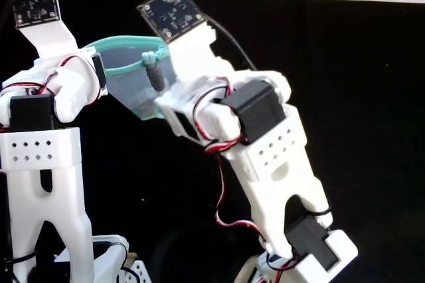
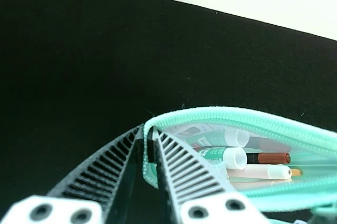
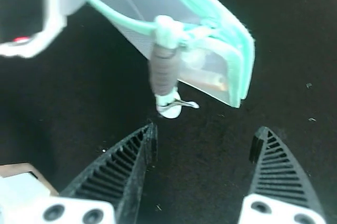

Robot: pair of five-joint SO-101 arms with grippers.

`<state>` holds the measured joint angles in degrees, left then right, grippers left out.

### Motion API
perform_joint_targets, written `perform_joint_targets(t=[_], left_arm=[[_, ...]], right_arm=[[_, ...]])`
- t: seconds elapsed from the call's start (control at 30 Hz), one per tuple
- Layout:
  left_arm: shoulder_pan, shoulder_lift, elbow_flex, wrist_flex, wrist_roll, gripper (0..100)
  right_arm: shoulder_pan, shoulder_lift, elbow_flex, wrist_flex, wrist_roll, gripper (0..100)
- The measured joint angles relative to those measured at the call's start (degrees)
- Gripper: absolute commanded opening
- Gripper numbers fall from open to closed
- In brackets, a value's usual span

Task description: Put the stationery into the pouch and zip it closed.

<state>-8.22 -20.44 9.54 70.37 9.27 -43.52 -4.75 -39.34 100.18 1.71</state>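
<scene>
A clear pouch [image 1: 129, 80] with a mint zipper hangs above the black table, its mouth open. My left gripper [image 2: 149, 139] is shut on the zipper rim at one end of the pouch [image 2: 253, 121]. Several pens [image 2: 247, 163] lie inside. The zipper's pull, with a grey grip [image 3: 163, 71], hangs from the near rim, its white tip reaching below the pouch wall [image 3: 210, 50]; the same pull hangs beside the right arm. My right gripper [image 3: 205, 132] is open just short of that tip, with nothing between its fingers.
Black cloth covers the table [image 1: 358, 77], and a pale wall edge runs along the back. The two white arm bodies [image 1: 279, 157] take up the front. A tan corner [image 3: 18, 174] shows by the right gripper's base.
</scene>
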Motion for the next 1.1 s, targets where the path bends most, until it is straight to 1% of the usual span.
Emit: perform_joint_targets(t=[0.2, 0.4, 0.6, 0.87, 1.0, 1.07, 1.1], left_arm=[[0.0, 0.0, 0.0, 0.0, 0.0, 1], [0.0, 0.0, 0.0, 0.0, 0.0, 1], [0.0, 0.0, 0.0, 0.0, 0.0, 1], [0.0, 0.0, 0.0, 0.0, 0.0, 1], [0.0, 0.0, 0.0, 0.0, 0.0, 1], [0.0, 0.0, 0.0, 0.0, 0.0, 1], [0.0, 0.0, 0.0, 0.0, 0.0, 1]], right_arm=[[-0.3, 0.0, 0.0, -1.5, -6.7, 28.3], [-0.5, 0.0, 4.3, -8.2, -11.1, 28.3], [-1.2, 0.1, 11.5, -15.5, -12.0, 28.3], [-1.7, 0.1, 12.1, -19.3, -12.0, 28.3], [-1.7, 2.9, 12.1, -20.0, -12.0, 28.1], [-1.7, 4.6, 12.2, -20.1, -10.5, 25.6], [-1.7, 5.0, 12.2, -20.3, -9.8, 22.1]])
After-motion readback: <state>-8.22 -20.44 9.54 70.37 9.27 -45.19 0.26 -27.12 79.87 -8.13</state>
